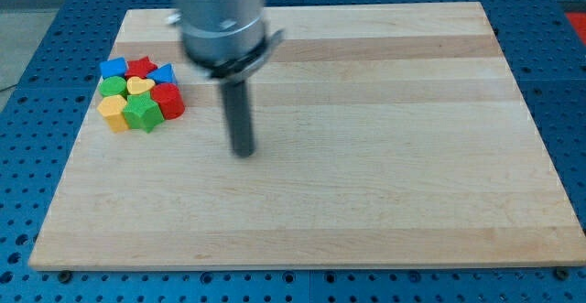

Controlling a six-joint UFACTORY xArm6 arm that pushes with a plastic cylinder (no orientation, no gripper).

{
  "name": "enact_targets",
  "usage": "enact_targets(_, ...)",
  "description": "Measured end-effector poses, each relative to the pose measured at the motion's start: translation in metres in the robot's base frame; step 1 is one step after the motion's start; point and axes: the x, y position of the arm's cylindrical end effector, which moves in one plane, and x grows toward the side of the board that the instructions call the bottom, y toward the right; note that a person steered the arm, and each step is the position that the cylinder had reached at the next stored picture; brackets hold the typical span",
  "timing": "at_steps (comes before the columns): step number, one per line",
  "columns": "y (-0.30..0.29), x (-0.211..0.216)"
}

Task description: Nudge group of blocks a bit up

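Note:
A tight group of small blocks sits near the board's left edge, toward the view's top. It holds a blue block (113, 68), a red star (141, 67), a blue block (166, 74), a green block (113, 86), a yellow heart (139, 86), a red block (168, 101), a yellow block (113, 113) and a green star (141, 113). My tip (243, 152) rests on the board to the right of the group and slightly lower, about a block-group's width away from the red block. It touches no block.
The wooden board (366, 156) lies on a blue perforated table (37, 28). The arm's grey cylindrical body (220, 19) hangs over the board's top left part, just right of the blocks.

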Motion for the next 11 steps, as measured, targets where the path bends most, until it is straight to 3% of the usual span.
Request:
enact_targets(1, -0.105, 0.033)
enact_targets(2, -0.194, 0.039)
enact_targets(4, -0.196, 0.037)
enact_targets(7, -0.196, -0.043)
enact_targets(9, -0.165, -0.044)
enact_targets(11, -0.196, -0.044)
